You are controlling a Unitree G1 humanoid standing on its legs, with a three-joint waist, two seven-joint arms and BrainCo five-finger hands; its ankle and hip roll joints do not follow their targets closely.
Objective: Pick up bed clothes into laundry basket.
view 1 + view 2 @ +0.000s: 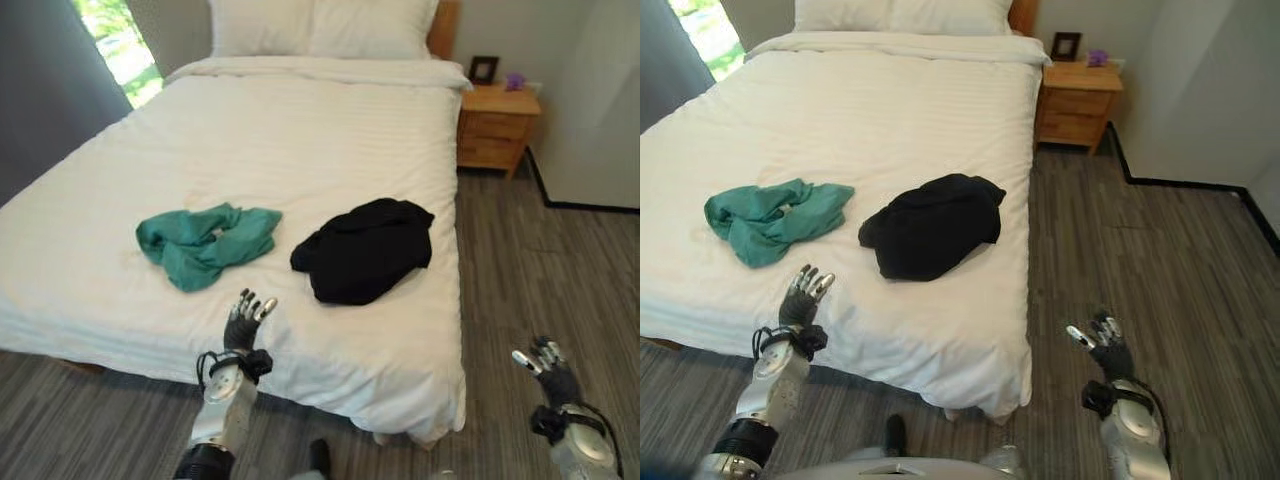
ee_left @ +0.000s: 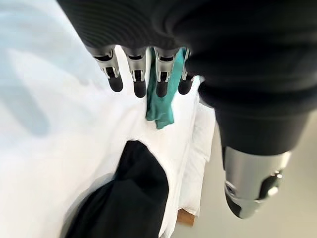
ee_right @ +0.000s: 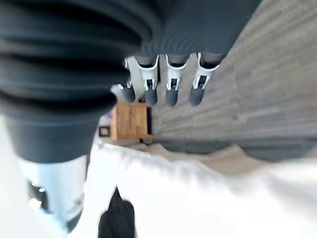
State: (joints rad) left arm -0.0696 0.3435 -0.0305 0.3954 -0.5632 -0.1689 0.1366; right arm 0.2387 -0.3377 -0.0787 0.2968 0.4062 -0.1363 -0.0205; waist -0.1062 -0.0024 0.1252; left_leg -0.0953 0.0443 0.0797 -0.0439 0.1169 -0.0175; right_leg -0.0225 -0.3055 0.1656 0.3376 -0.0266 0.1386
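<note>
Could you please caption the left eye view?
Both hands open, empty; teal and black clothes lie on bed.

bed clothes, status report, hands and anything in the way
Left hand open, above bed edge. Right hand open, over floor. Green garment and black garment lie untouched on bed. No obstruction seen.

Home bedroom: big white-sheeted bed [image 1: 300,150] with pillows [image 1: 320,25] at its head, wooden nightstand [image 1: 497,125] beside the head end holding a small picture frame [image 1: 484,68], grey wood-look floor [image 1: 540,270] alongside, window [image 1: 118,45] on the opposite side.
</note>
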